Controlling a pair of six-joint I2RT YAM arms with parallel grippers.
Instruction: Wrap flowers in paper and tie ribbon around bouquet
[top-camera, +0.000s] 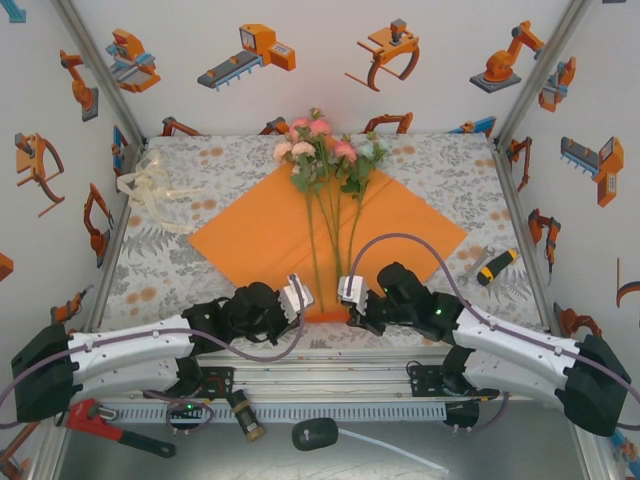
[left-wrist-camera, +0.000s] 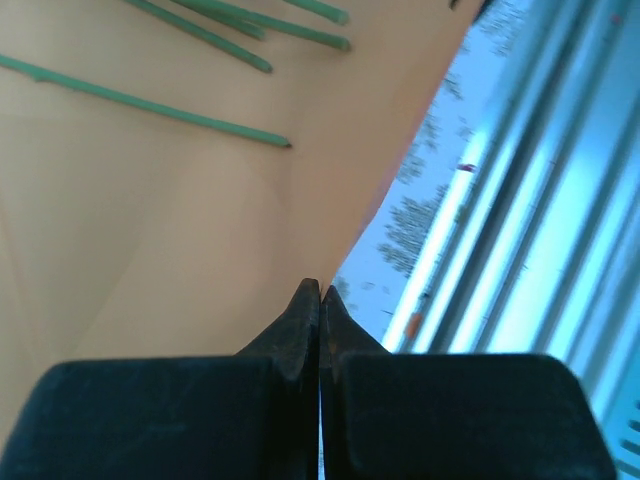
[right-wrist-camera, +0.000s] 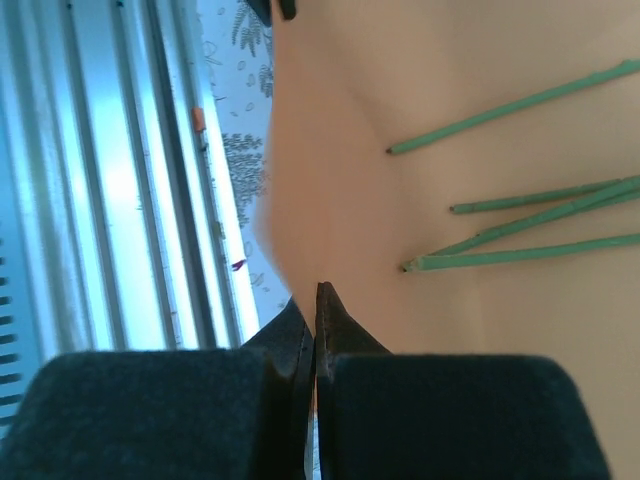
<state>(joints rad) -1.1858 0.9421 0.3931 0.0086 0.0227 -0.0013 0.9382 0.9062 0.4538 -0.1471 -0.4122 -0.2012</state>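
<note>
The near corner of the paper (top-camera: 260, 235) is clenched by the left gripper (left-wrist-camera: 320, 290) and right gripper (right-wrist-camera: 316, 290) alike; the flowers (top-camera: 320, 150) are laid lengthwise straight ahead, stems nearest, between both, equally near.

Flowers (top-camera: 322, 150) lying on paper (top-camera: 250, 240), heads toward far side; ribbon (top-camera: 150, 190) lying left of paper; tool (top-camera: 497, 266) lying right of it.

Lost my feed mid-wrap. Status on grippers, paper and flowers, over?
Shut on the paper at its near corner: left gripper, right gripper. On it the flowers, unwrapped, stems toward the arms. Far left the ribbon, loose; nothing blocking.
</note>
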